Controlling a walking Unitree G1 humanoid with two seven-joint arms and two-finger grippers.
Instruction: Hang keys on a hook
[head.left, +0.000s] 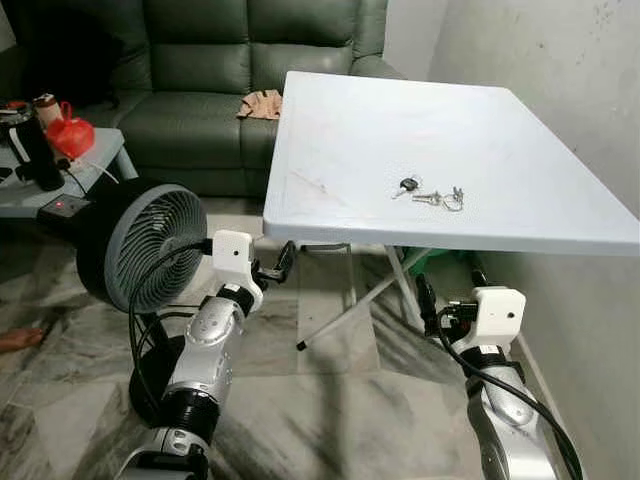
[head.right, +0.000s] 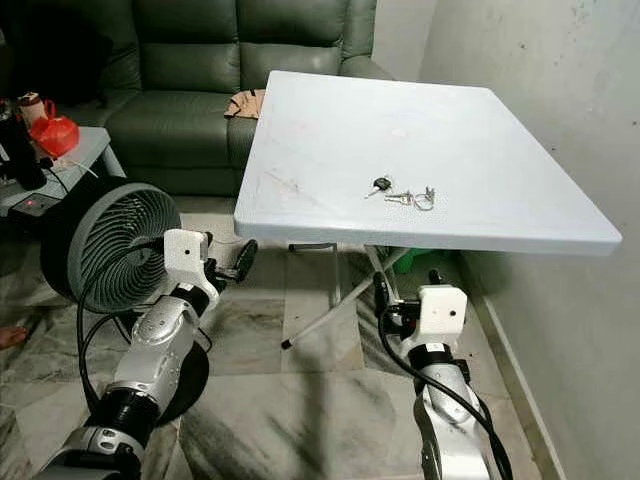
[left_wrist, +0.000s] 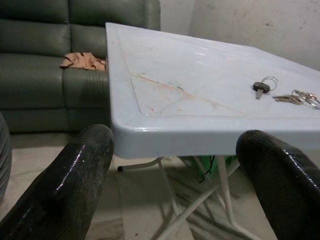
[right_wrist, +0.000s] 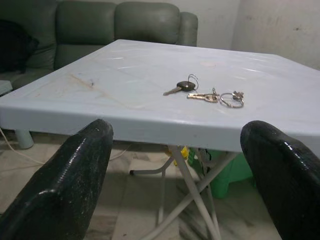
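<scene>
A white folding table (head.left: 350, 150) is standing beside a grey wall, a green sofa (head.left: 200, 60) behind it. The keys (head.left: 430, 193), one black-headed and others silver on rings, are lying near the table's front edge. The left end effector (head.left: 272, 268) and right end effector (head.right: 385, 300) are hovering in front of that edge, fingers apart.

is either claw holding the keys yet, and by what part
Nothing is held. The keys lie on the white table; left claw and right claw are open, in front of its near edge.
</scene>
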